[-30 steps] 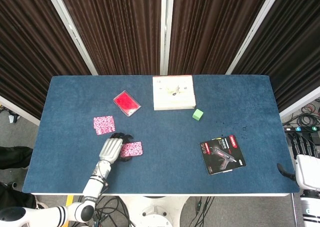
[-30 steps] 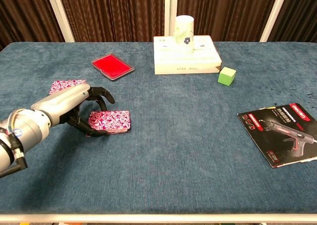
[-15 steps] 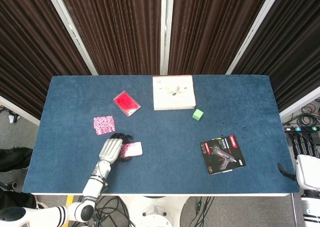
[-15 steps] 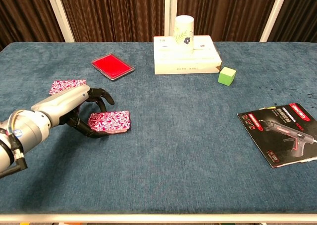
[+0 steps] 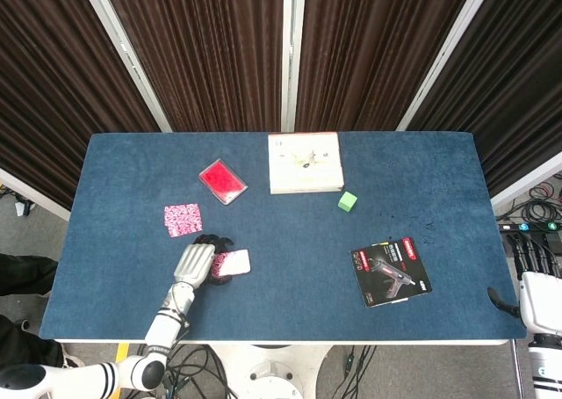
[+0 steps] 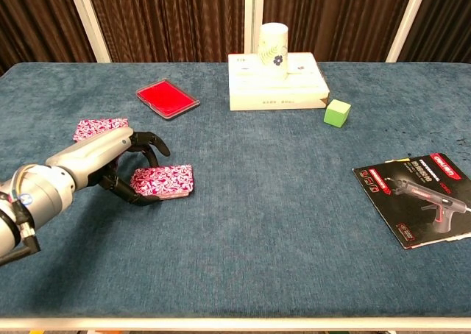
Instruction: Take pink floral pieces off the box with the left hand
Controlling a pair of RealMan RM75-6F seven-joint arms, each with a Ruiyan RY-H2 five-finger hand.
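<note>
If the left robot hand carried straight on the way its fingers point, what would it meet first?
The pink floral piece right at the left robot hand: its fingers curl around that piece's near end, apparently touching. Past it, the line looks free across bare table, though depth is unclear.

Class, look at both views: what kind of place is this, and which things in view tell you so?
Probably a robot test lab: a blue felt-covered table ringed by dark curtains, cables on the floor, and a robot's left hand handling props.

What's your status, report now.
Left hand grips pink piece on table. Second piece lies beside it. Box holds only a cup. Right hand unseen.
</note>
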